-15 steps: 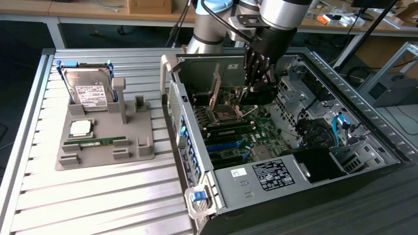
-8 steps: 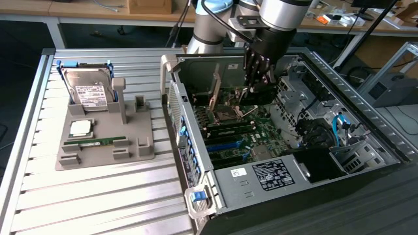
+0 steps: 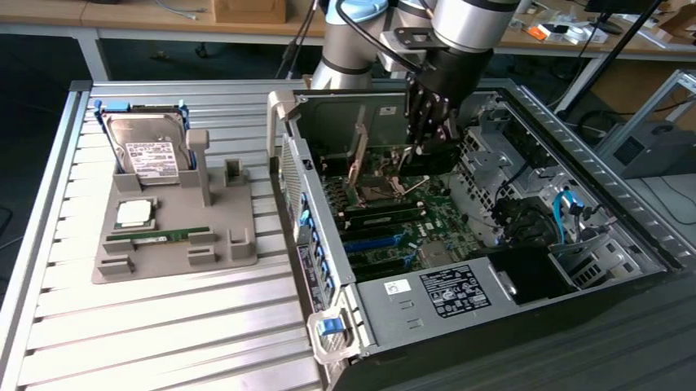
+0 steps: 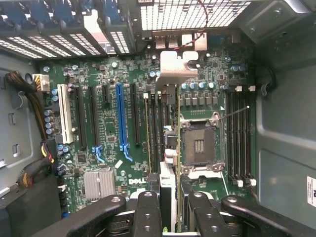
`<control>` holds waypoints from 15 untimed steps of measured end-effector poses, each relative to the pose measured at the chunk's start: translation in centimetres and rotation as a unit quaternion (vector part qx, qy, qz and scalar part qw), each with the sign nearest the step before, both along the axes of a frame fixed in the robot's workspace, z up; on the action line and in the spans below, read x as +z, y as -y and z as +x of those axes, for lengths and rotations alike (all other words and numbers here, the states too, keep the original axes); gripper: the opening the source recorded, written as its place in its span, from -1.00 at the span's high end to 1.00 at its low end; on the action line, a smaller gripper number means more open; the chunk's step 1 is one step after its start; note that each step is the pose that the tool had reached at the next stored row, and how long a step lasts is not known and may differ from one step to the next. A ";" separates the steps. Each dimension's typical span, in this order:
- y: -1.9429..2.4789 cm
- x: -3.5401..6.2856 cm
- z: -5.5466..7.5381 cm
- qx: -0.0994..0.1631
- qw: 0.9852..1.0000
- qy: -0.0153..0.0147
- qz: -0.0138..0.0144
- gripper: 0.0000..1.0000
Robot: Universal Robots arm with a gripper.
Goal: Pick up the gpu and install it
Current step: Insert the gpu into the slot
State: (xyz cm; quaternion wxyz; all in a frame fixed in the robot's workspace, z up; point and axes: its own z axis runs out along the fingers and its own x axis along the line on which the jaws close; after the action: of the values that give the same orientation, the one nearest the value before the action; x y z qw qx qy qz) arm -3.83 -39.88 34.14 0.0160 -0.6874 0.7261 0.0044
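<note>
- Bench (image 3: 163,326): ribbed silver aluminium surface carrying the items below.
- Computer case (image 3: 609,220): open dark metal tower lying on its side, at the 3 o'clock side of the bench in the exterior view. A silver-grey power supply with a black label (image 3: 457,292) sits at its 6 o'clock end.
- Robot arm (image 3: 462,24): silver-grey cylindrical segments reaching down into the case from 12 o'clock.
- Motherboard (image 4: 111,148): green circuit board on the case floor, with one blue expansion slot (image 4: 120,116) among black ones, an empty processor socket in a silver frame (image 4: 198,145) and black memory slots (image 4: 238,133) beyond it.
- Parts holder (image 3: 174,244): grey moulded tray at the 9 o'clock side of the bench, well apart from the case. It holds a silver hard drive with a white label (image 3: 147,151), a square silver processor (image 3: 136,213) and a narrow green memory stick (image 3: 161,236).
- Gripper (image 3: 426,147): black, fingered, inside the case above the motherboard; its fingers (image 4: 148,212) are clamped on the gpu.
- Gpu (image 4: 170,143): thin dark card with a silver metal bracket (image 4: 173,64), held edge-on and upright in the gripper, over the black slots between the blue expansion slot and the processor socket. Whether it touches a slot cannot be told.
</note>
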 end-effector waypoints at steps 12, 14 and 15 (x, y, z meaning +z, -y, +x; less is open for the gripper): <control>0.91 -0.06 0.0 0.002 1.000 0.000 0.000 0.47; 1.05 -0.06 0.0 0.003 1.000 0.000 0.000 0.47; 1.10 -0.07 0.0 0.003 1.000 0.000 0.000 0.47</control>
State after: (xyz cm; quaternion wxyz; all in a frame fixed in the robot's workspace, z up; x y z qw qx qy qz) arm -3.83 -40.98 34.07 0.0159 -0.6897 0.7239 0.0044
